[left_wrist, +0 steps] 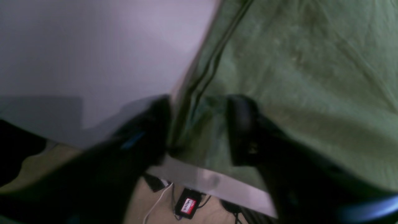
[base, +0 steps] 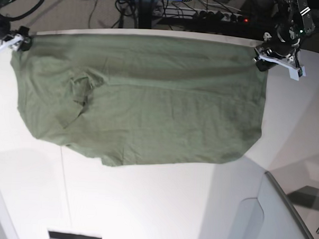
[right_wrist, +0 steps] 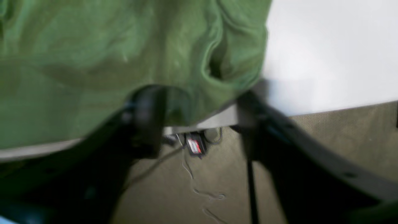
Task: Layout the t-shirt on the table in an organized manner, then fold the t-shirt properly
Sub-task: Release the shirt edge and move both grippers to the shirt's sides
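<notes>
Looking at the wrinkly olive-green cotton t-shirt (base: 144,103), we see it spread flat across the far half of the large smooth white tabletop (base: 145,203), its straight upper edge running along the far table rim and its lower edge rounded and uneven. A bunched fold sits in the cloth toward the left of the base view. Our left gripper (left_wrist: 199,124) stands at one far corner with its black fingers (left_wrist: 242,124) parted, cloth edge lying between them unpinched. Our right gripper (right_wrist: 199,121) stands at the other far corner, jaws spread wide around the hem. Beyond the rim we see beige floor with cables.
</notes>
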